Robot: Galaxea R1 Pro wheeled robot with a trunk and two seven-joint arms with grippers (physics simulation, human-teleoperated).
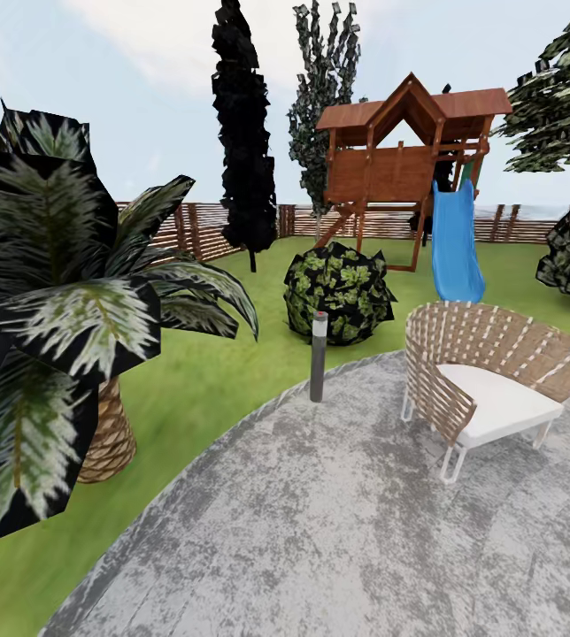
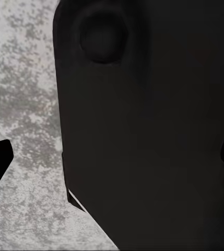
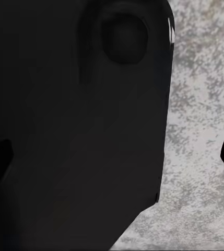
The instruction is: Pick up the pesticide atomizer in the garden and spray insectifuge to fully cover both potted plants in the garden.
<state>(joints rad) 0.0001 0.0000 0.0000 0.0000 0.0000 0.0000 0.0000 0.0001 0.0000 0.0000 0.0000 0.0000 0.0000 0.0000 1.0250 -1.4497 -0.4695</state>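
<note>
Head view takes in the garden: palm, bollard lamp, wicker chair. Both wrist views look past dark robot body onto grey patio; grip width, can't tell.

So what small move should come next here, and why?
Probably turn the base or head to scan the lawn: the head view holds the big palm, bollard lamp, wicker chair and playhouse, nothing like an atomizer or low rosette plants. Both wrist cameras face grey paving.

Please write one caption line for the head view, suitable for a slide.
Garden scene: grey round paved patio, woven chair with white cushion, grey bollard lamp, big palm, wooden playhouse with blue slide.
</note>
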